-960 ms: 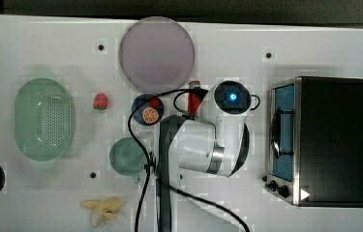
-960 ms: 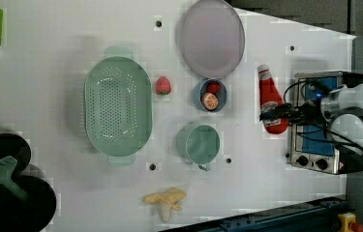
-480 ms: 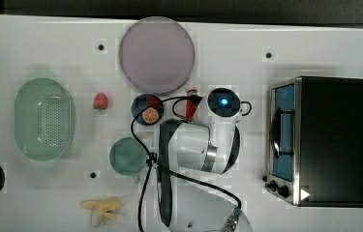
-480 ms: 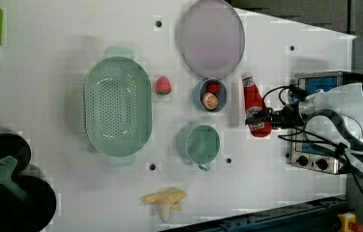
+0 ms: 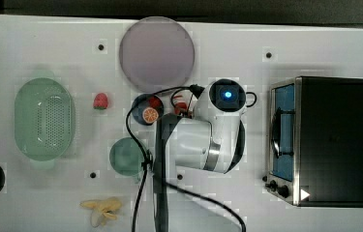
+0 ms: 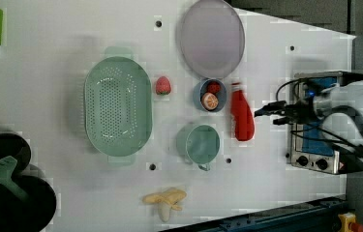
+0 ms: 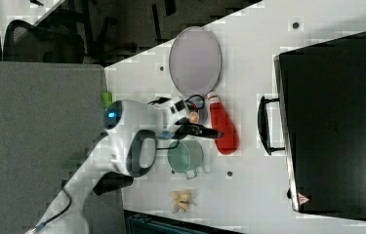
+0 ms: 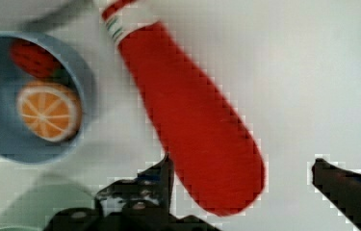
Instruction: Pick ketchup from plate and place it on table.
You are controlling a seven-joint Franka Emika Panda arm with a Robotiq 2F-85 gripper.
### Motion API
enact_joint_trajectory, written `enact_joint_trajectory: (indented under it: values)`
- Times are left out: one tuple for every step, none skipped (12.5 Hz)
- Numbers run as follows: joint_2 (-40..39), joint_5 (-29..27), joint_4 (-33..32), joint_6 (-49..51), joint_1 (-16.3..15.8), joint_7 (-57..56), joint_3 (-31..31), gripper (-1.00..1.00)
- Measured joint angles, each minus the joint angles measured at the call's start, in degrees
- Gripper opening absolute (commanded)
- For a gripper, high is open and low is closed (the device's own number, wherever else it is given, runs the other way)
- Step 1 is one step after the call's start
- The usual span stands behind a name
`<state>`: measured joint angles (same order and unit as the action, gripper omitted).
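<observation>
One slim red ketchup bottle lies on white table | beside small blue dish | off lilac round plate | gripper fingers spread apart, holding nothing

A red ketchup bottle lies flat on the white table, its white neck pointing away. Two dark fingers stand wide apart on either side of its base, not gripping it. Just beside the bottle sits a small blue dish holding an orange slice and a strawberry.
</observation>
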<state>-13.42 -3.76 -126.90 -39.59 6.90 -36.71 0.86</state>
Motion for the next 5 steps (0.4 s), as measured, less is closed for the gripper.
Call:
enact_joint_trajectory:
  values:
    - [1.7, -0.1, 1.9, 2.1, -0.1, 1.1, 0.0, 1.00]
    - [3.6, -0.2, 4.4, 4.2, -0.2, 3.1, 0.2, 1.00]
    - [5.5, -0.2, 6.9, 6.2, -0.2, 6.4, 0.4, 1.00]
    - [7.3, -0.3, 10.1, 9.1, -0.2, 10.0, 0.6, 1.00]
    - [8.9, -0.4, 13.8, 13.9, -0.1, 13.6, 0.8, 1.00]
